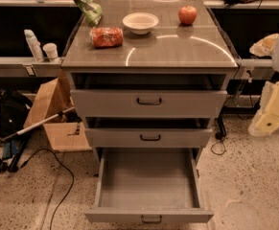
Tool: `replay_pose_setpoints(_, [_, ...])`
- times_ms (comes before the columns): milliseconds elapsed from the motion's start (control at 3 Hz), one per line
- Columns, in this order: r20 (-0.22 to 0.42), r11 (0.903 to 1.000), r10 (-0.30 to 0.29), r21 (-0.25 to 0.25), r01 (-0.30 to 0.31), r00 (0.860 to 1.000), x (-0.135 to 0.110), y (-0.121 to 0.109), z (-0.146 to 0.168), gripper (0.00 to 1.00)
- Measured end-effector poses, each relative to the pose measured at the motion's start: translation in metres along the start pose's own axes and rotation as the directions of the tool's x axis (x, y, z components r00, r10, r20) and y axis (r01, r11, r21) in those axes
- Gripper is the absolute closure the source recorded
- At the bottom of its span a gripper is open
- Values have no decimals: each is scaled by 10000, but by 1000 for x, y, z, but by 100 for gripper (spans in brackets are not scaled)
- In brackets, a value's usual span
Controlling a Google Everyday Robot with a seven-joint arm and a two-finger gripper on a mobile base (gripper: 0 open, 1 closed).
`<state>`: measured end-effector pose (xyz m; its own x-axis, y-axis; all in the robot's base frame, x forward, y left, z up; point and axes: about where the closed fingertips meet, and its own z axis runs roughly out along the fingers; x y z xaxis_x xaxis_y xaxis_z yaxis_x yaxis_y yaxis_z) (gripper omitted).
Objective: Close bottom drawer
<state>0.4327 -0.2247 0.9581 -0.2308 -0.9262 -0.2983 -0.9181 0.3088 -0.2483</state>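
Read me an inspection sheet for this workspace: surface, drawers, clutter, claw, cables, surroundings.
Surface: cabinet top, grey and glossy.
Job's things: bottom drawer pulled far out, nothing seen inside; middle drawer and top drawer slightly open.
Clutter: white bowl, apple, red packet and green bag on top.
Claw: pale claw at the right edge, beside the cabinet, apart from the drawers.
Cables: black cable on the floor at left.
Surroundings: cardboard box, black bag, speckled floor.

Lab, workbenches (pixel 14 65), floor cables (pixel 62 169), gripper (pixel 272 110) far right
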Motion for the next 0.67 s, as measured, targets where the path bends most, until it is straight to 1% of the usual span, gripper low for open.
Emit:
replay_pose_setpoints(333, [759, 9994, 233, -269, -214, 9968, 21, 1, 23, 0])
replay_pose_setpoints(667, [1708, 9968, 464, -717, -346, 9842, 48, 3, 65, 0])
